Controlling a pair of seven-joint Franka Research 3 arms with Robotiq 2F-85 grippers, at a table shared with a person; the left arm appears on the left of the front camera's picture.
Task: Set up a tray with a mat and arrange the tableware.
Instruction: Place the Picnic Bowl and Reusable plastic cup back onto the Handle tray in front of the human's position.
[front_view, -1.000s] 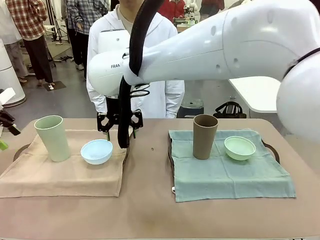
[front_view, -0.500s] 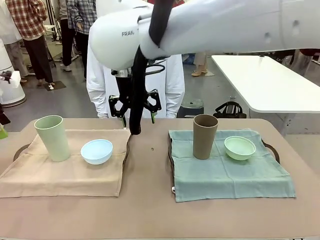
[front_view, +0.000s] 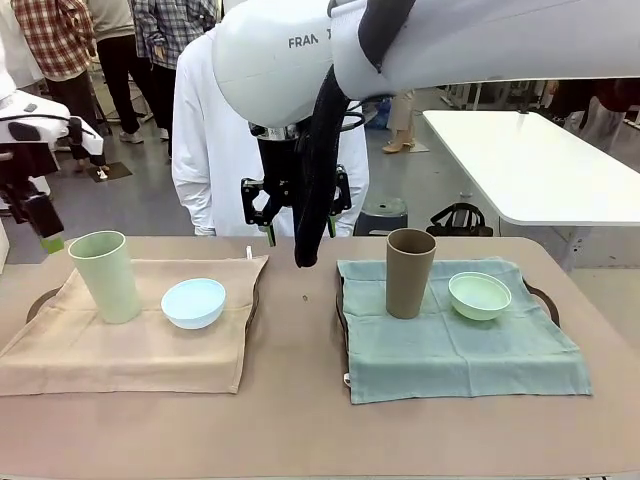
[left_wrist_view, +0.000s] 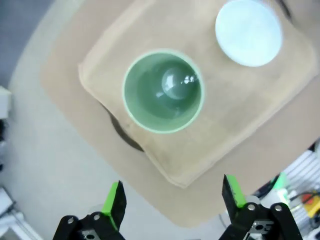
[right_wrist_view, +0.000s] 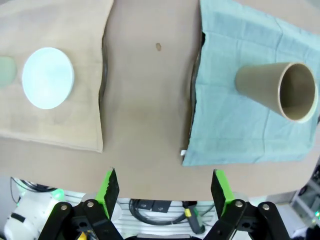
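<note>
Nearest the camera in the front view lies the bare brown table (front_view: 300, 400). On it sit two trays, each almost wholly hidden under a cloth mat. The beige mat (front_view: 130, 340) on the left lets only dark tray handles (front_view: 40, 300) peek out at its edges. The teal mat (front_view: 460, 335) on the right shows a dark tray rim (front_view: 340, 300) along its inner side and a handle at the far right.

On the beige mat stand the pale green tumbler (front_view: 105, 275), upright near the left rear corner, and the light blue bowl (front_view: 193, 302) just beside it toward the middle. On the teal mat the brown tumbler (front_view: 410, 272) stands upright with the mint green bowl (front_view: 479, 295) close to its right, the two apart.

Above the far edge, between the trays, the right gripper (front_view: 296, 203) hangs in the air with fingers spread and nothing between them. A black cable partly covers it. At the left edge the left gripper (front_view: 40, 222) is cut off by the frame. Its wrist view shows the green-padded fingers (left_wrist_view: 114, 200) wide apart and empty, looking straight down into the pale green tumbler (left_wrist_view: 163, 91).

Beyond the table stands a person in a white coat (front_view: 205, 140), largely hidden behind the right arm.
</note>
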